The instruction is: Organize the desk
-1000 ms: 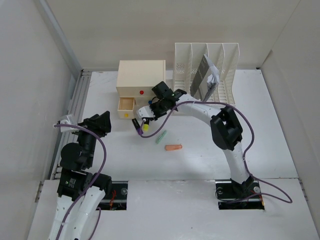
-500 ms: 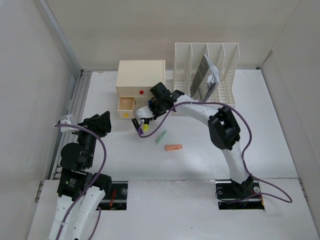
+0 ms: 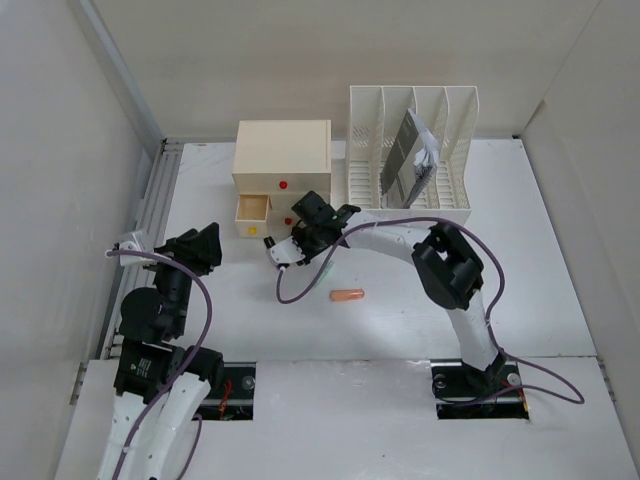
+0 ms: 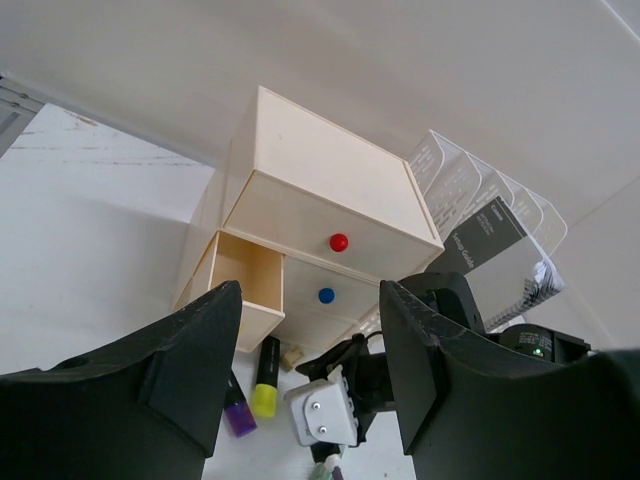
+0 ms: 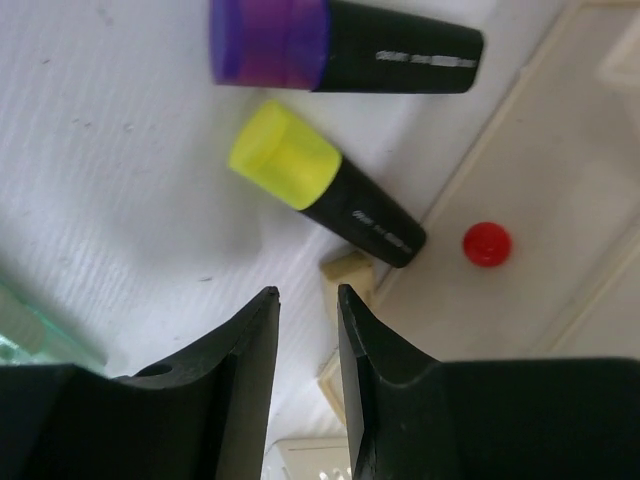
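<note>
On the white bench (image 3: 400,320) filling the overhead view's centre, the right end effector (image 5: 306,292) is held narrowly parted and empty just short of the yellow highlighter (image 5: 320,185), probably for stowing it in the open drawer (image 3: 250,208) nearby, while the left end effector (image 4: 310,290) is seen partly open and empty at lower left.

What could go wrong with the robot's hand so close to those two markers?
1. The right gripper, its jaws barely apart and empty, sits just short of the yellow highlighter. A push forward could roll it into the purple highlighter instead of picking it up.
2. The arm's purple cable droops low over the desk, near the orange pen-like thing. It might snag and drag that when the arm moves.
</note>
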### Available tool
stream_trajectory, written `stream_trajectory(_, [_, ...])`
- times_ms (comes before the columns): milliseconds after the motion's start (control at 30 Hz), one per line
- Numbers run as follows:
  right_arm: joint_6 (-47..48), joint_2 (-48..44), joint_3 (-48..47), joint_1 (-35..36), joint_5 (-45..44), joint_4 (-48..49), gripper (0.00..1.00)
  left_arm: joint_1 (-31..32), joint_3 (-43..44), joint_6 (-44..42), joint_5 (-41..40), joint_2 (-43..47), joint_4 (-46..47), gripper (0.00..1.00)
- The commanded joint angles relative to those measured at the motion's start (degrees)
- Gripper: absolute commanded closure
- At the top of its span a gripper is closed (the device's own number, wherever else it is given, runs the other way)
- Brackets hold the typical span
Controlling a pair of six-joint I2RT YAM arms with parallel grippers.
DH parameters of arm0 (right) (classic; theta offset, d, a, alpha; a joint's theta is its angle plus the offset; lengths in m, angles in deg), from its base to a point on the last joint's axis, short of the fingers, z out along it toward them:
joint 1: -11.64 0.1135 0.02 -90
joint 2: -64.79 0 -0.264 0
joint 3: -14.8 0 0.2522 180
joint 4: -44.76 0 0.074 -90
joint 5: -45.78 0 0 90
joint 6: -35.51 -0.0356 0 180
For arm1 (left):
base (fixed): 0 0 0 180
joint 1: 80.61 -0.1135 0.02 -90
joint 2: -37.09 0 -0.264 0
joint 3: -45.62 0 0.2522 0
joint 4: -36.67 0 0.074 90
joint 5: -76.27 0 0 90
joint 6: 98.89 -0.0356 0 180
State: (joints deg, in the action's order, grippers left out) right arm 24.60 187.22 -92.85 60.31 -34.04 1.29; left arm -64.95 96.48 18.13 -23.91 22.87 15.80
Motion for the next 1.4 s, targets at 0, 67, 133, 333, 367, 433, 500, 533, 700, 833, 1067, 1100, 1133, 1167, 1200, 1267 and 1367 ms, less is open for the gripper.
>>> stream_trajectory(0, [-2.0, -2.1, 0.5, 0.6, -3.3, 5.3, 0.64, -0.1, 0.0, -0.4, -0.3, 1.0, 2.2, 0.46])
stream_trajectory(67, [-2.5, -2.1, 0.5, 0.6, -3.8, 5.3, 0.64, -0.1, 0.0, -0.4, -0.3, 1.0, 2.2, 0.46])
stream_trajectory(133, [-3.2, -0.8, -1.0, 1.2, -5.1, 5.8, 0.64, -0.1, 0.0, -0.4, -0.3, 1.0, 2.2, 0.46])
stream_trajectory(333, [-3.8, 1.7, -5.4, 1.2, -8.2, 4.0, 0.64, -0.1, 0.0, -0.4, -0.3, 1.6, 2.2, 0.46])
stream_trajectory(367, [-3.8, 2.3, -5.4, 1.2, -8.2, 3.3, 0.64, -0.1, 0.0, -0.4, -0.3, 1.6, 2.2, 0.46])
stream_trajectory(433, [-3.8, 2.9, -6.7, 1.2, -8.2, 2.0, 0.64, -0.1, 0.0, -0.4, -0.3, 1.6, 2.2, 0.46])
stream_trajectory(500, [-3.8, 4.2, -7.5, 1.2, -8.2, 1.4, 0.63, -0.1, 0.0, -0.4, -0.3, 1.6, 2.2, 0.46])
stream_trajectory(533, [-3.2, 4.2, -8.1, 1.2, -8.2, 0.8, 0.63, -0.1, 0.0, -0.4, -0.3, 2.1, 2.2, 0.46])
stream_trajectory(700, [-3.2, 6.1, -9.4, 1.2, -9.4, 0.2, 0.63, -0.1, 0.0, 0.1, -0.3, 2.6, 2.2, 0.46])
stream_trajectory(833, [-3.2, 6.7, -9.4, 1.2, -9.9, 2.3, 0.72, -0.1, 0.0, 0.1, 0.2, 2.6, 2.2, 0.44])
stream_trajectory(1067, [-3.8, 6.2, -9.4, 1.2, -10.0, 3.6, 0.96, -0.1, 0.0, 0.1, 0.2, 2.6, 2.2, 0.44])
stream_trajectory(1100, [-3.8, 6.2, -9.4, 1.2, -10.0, 3.6, 0.96, -0.1, 0.0, 0.1, 0.2, 2.6, 2.2, 0.44])
stream_trajectory(1133, [-3.8, 6.2, -9.4, 1.2, -10.0, 3.6, 0.97, -0.1, 0.0, 0.1, 0.2, 2.6, 2.2, 0.44])
stream_trajectory(1167, [-3.8, 6.2, -8.9, 1.2, -10.0, 3.6, 0.97, -0.1, 0.0, 0.1, 0.2, 2.6, 2.2, 0.44])
stream_trajectory(1200, [-3.8, 6.2, -8.9, 1.2, -10.0, 4.1, 0.99, -0.1, 0.0, 0.1, 0.2, 2.6, 2.2, 0.44])
stream_trajectory(1267, [-4.3, 6.2, -7.6, 1.2, -10.0, 6.1, 1.0, -0.1, 0.0, 0.1, 0.2, 2.6, 2.2, 0.44])
stream_trajectory(1367, [-4.8, 6.7, -7.1, 1.2, -10.6, 9.6, 1.0, -0.1, 0.0, 0.1, 0.2, 2.6, 2.2, 0.44])
